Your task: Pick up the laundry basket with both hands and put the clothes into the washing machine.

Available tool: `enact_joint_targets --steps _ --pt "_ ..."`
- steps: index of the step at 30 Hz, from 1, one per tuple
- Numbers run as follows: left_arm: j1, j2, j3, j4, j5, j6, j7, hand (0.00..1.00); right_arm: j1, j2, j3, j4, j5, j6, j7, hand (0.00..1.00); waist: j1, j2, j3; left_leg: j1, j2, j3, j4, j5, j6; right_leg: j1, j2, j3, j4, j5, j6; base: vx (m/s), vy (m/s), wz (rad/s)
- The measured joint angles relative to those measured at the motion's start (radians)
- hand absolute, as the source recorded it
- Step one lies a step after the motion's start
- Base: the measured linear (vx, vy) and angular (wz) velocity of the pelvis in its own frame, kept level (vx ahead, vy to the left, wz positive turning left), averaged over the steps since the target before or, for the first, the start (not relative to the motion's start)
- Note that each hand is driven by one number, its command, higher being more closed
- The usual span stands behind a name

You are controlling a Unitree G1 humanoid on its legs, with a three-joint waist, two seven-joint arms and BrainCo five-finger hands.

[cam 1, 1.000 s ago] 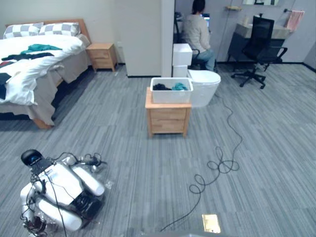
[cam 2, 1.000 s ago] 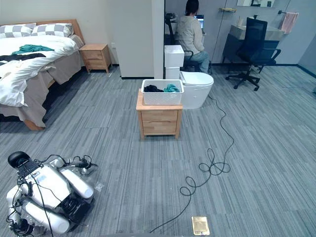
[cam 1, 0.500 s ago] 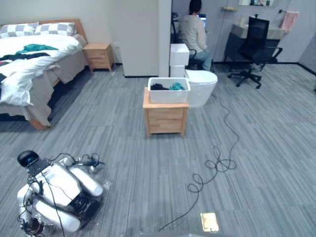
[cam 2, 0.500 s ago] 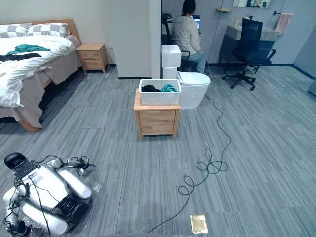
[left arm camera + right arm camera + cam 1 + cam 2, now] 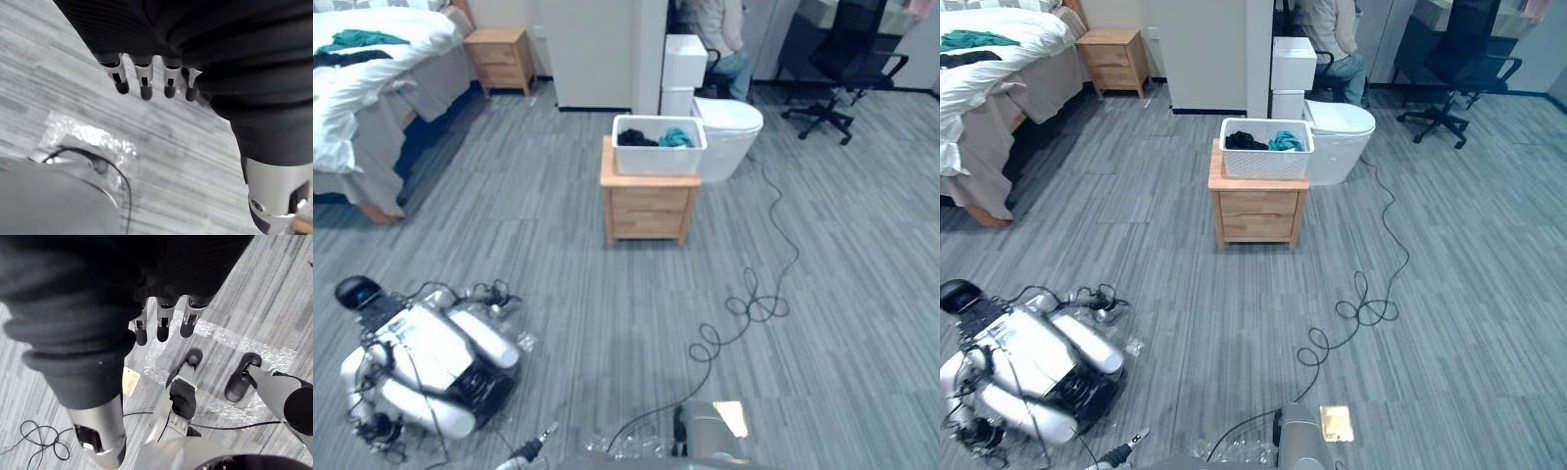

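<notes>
The laundry basket (image 5: 658, 147) sits on the wooden tabletop (image 5: 646, 182) at upper centre, well away, so approach squarely before raising the left hand (image 5: 145, 81) and right hand (image 5: 163, 323), both relaxed-open and empty, to opposite rims

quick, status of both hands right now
Left hand: open, fingers relaxed, holding nothing.
Right hand: open, fingers relaxed, holding nothing.

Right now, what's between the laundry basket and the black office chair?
The white toilet stands between the laundry basket and the office chair, close beside the basket, in the left eye view.
</notes>
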Motion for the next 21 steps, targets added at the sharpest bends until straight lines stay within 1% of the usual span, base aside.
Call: enact_joint_targets --steps 1,2,3,4,5,6,7,8,9,10,11,12,13,14,15,16,17,18,19,20,21 --pt "-0.026 -0.009 -0.026 0.0 0.0 0.002 -0.001 0.0 0.001 0.008 -0.019 -0.001 -0.001 -0.001 0.0 0.0 0.0 -0.003 0.0 0.019 0.01 -0.02 0.0 -0.025 -0.005 -0.003 -0.002 -0.041 -0.136 0.008 0.01 0.48 -0.048 0.29" --pt "-0.047 -0.024 -0.031 0.001 0.0 0.002 -0.002 0.0 0.004 0.015 -0.046 -0.001 -0.003 0.002 -0.001 0.0 -0.001 -0.003 0.0 0.034 0.021 -0.033 -0.001 -0.043 -0.008 -0.004 0.0 -0.064 -0.237 0.023 0.018 0.51 -0.067 0.39" --pt "-0.067 -0.041 -0.026 0.0 0.008 0.0 -0.005 0.0 0.009 0.029 -0.09 0.001 -0.003 0.004 -0.002 0.0 -0.001 0.003 -0.002 0.052 0.039 -0.05 -0.012 -0.069 -0.01 -0.003 0.01 -0.09 -0.375 0.061 -0.007 0.69 -0.155 0.54" --pt "-0.079 -0.048 -0.012 0.002 0.018 0.0 -0.006 0.0 0.014 0.036 -0.127 0.002 -0.006 0.008 -0.003 0.0 -0.015 0.01 -0.004 0.079 0.06 -0.086 -0.018 -0.101 -0.026 0.001 0.027 -0.087 -0.427 0.103 -0.02 0.47 -0.124 0.66" --pt "-0.078 -0.053 -0.012 0.003 0.022 0.0 -0.006 0.0 0.016 0.036 -0.147 0.003 -0.006 0.013 -0.003 0.0 -0.036 0.026 -0.011 0.092 0.087 -0.102 -0.018 -0.112 -0.045 0.001 0.038 -0.098 -0.408 0.135 -0.033 0.83 -0.241 0.99" --pt "-0.058 -0.069 -0.003 0.006 0.043 0.001 -0.014 0.0 0.027 0.027 -0.161 0.0 -0.003 0.014 -0.001 0.0 -0.07 0.055 -0.046 0.1 0.13 -0.135 0.021 -0.124 -0.067 0.022 0.066 -0.132 -0.386 0.158 -0.1 0.64 -0.183 0.78" --pt "-0.06 -0.078 0.012 0.005 0.048 0.001 -0.021 0.0 0.02 0.02 -0.17 0.0 -0.003 0.013 -0.002 0.0 -0.07 0.068 -0.049 0.081 0.15 -0.14 0.083 -0.116 -0.081 0.028 0.071 -0.147 -0.363 0.148 -0.124 0.95 -0.294 0.58" --pt "-0.07 -0.099 0.027 0.002 0.051 0.005 -0.027 0.0 0.002 0.008 -0.174 -0.007 -0.003 0.011 -0.001 0.0 -0.065 0.079 -0.045 0.031 0.157 -0.143 0.239 -0.047 -0.11 0.048 0.07 -0.158 -0.317 0.128 -0.158 0.78 -0.252 0.2" --pt "-0.085 -0.12 0.037 -0.002 0.051 0.009 -0.027 0.0 -0.001 -0.005 -0.17 -0.034 -0.002 0.011 0.001 0.0 -0.065 0.084 -0.036 -0.028 0.137 -0.155 0.442 0.101 -0.087 0.061 0.048 -0.161 -0.207 0.118 -0.18 0.73 -0.259 0.18" --pt "-0.081 -0.126 0.05 0.002 0.049 0.009 -0.027 0.0 -0.004 -0.012 -0.173 -0.039 -0.001 0.01 0.002 0.0 -0.063 0.085 -0.032 -0.059 0.134 -0.149 0.543 0.191 -0.088 0.073 0.07 -0.169 -0.208 0.068 -0.171 0.63 -0.284 0.12" --pt "-0.065 -0.13 0.085 -0.002 0.037 0.006 -0.026 0.0 -0.009 -0.023 -0.141 -0.049 0.006 0.01 -0.002 0.0 -0.05 0.104 -0.043 -0.156 0.148 -0.145 0.854 0.305 -0.114 0.209 0.114 -0.123 -0.362 0.013 -0.173 0.42 -0.22 -0.13" --pt "-0.061 -0.14 0.087 -0.013 0.033 0.001 -0.025 0.0 -0.021 -0.039 -0.132 -0.045 0.007 0.01 0.0 0.0 -0.045 0.135 -0.043 -0.196 0.171 -0.146 0.972 0.288 -0.11 0.237 0.146 -0.115 -0.351 0.001 -0.188 0.55 -0.174 -0.62" --pt "-0.056 -0.134 0.078 -0.023 0.02 -0.003 -0.026 0.0 -0.067 -0.052 -0.101 -0.038 0.013 0.005 0.0 0.0 -0.022 0.14 -0.04 -0.285 0.176 -0.136 1.119 0.253 -0.109 0.29 0.174 -0.07 -0.357 -0.035 -0.207 0.45 -0.053 -0.81" --pt "-0.057 -0.123 0.065 -0.032 0.017 -0.002 -0.025 0.0 -0.085 -0.055 -0.07 -0.041 0.015 0.002 0.0 0.0 -0.013 0.127 -0.039 -0.336 0.173 -0.118 1.152 0.24 -0.099 0.312 0.174 -0.049 -0.362 -0.045 -0.212 0.58 -0.063 -1.01" --pt "-0.058 -0.106 0.042 -0.047 0.013 -0.008 -0.025 0.0 -0.122 -0.052 -0.014 -0.046 0.016 -0.001 -0.002 0.0 0.006 0.101 -0.027 -0.418 0.171 -0.093 1.153 0.207 -0.088 0.369 0.169 -0.009 -0.395 -0.047 -0.214 0.45 -0.071 -0.74" --pt "-0.056 -0.105 0.042 -0.065 -0.004 -0.012 -0.023 0.0 -0.144 -0.049 0.017 -0.05 0.02 -0.002 -0.004 0.0 0.011 0.084 -0.019 -0.474 0.158 -0.092 1.103 0.178 -0.079 0.42 0.158 0.011 -0.433 -0.047 -0.214 0.56 -0.071 -0.71" --pt "-0.056 -0.094 0.032 -0.075 -0.021 -0.013 -0.019 0.0 -0.155 -0.048 0.033 -0.067 0.03 -0.004 -0.009 0.0 0.021 0.078 -0.015 -0.522 0.149 -0.086 1.017 0.148 -0.072 0.471 0.153 0.035 -0.476 -0.047 -0.213 0.54 -0.015 -0.63" --pt "-0.053 -0.093 0.013 -0.08 -0.043 -0.015 -0.012 0.0 -0.166 -0.048 0.047 -0.088 0.035 -0.007 -0.023 0.0 0.034 0.066 -0.011 -0.558 0.143 -0.056 0.84 0.13 -0.079 0.542 0.133 0.064 -0.538 -0.062 -0.187 0.66 0.025 -0.63" --pt "-0.047 -0.09 0.004 -0.087 -0.052 -0.022 0.001 0.0 -0.171 -0.054 0.056 -0.104 0.035 -0.01 -0.029 0.0 0.036 0.061 -0.01 -0.549 0.142 0.004 0.592 0.134 -0.086 0.602 0.116 0.083 -0.587 -0.083 -0.151 0.55 0.055 -0.5" --pt "-0.042 -0.089 0.0 -0.087 -0.052 -0.025 0.004 0.0 -0.171 -0.057 0.058 -0.116 0.035 -0.012 -0.03 0.0 0.033 0.062 -0.01 -0.54 0.143 0.043 0.471 0.138 -0.088 0.632 0.107 0.085 -0.603 -0.095 -0.143 0.72 0.135 -0.36" --pt "-0.04 -0.086 -0.021 -0.086 -0.052 -0.029 0.012 0.0 -0.163 -0.059 0.069 -0.131 0.035 -0.02 -0.033 0.0 0.033 0.061 -0.011 -0.531 0.139 0.105 0.266 0.15 -0.099 0.689 0.094 0.099 -0.627 -0.128 -0.123 0.78 0.206 -0.38"
